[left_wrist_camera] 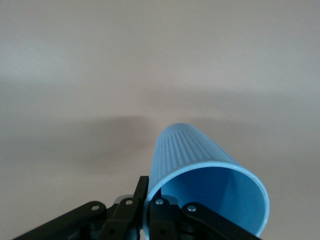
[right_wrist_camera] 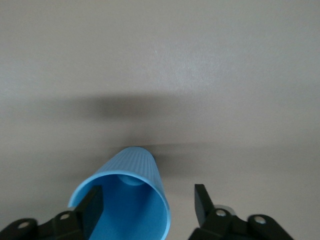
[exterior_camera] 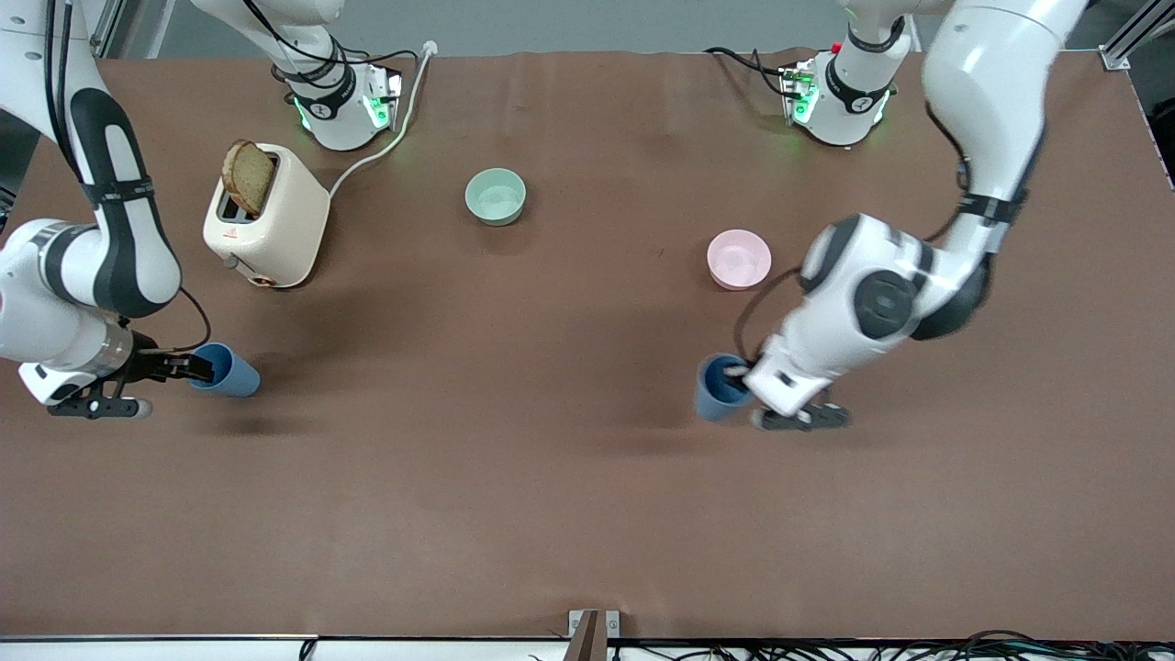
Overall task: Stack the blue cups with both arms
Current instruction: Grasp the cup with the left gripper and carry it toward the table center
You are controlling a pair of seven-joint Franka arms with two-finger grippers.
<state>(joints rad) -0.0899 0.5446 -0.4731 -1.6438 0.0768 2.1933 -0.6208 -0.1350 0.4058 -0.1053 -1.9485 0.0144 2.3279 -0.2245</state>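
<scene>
One blue cup (exterior_camera: 711, 399) is toward the left arm's end of the table, nearer the camera than the pink bowl. My left gripper (exterior_camera: 734, 372) is shut on its rim, one finger inside and one outside. In the left wrist view the cup (left_wrist_camera: 200, 155) is tilted in my left gripper (left_wrist_camera: 149, 186). The other blue cup (exterior_camera: 234, 375) stands toward the right arm's end, nearer the camera than the toaster. My right gripper (exterior_camera: 197, 367) is open at its rim. In the right wrist view my right gripper (right_wrist_camera: 147, 200) has one finger inside this cup (right_wrist_camera: 130, 170) and one outside, apart from the wall.
A cream toaster (exterior_camera: 271, 220) with a bread slice (exterior_camera: 248, 176) stands near the right arm's base, its white cable (exterior_camera: 386, 147) running toward that base. A mint-green bowl (exterior_camera: 496, 196) sits mid-table. A pink bowl (exterior_camera: 739, 259) sits beside the left arm.
</scene>
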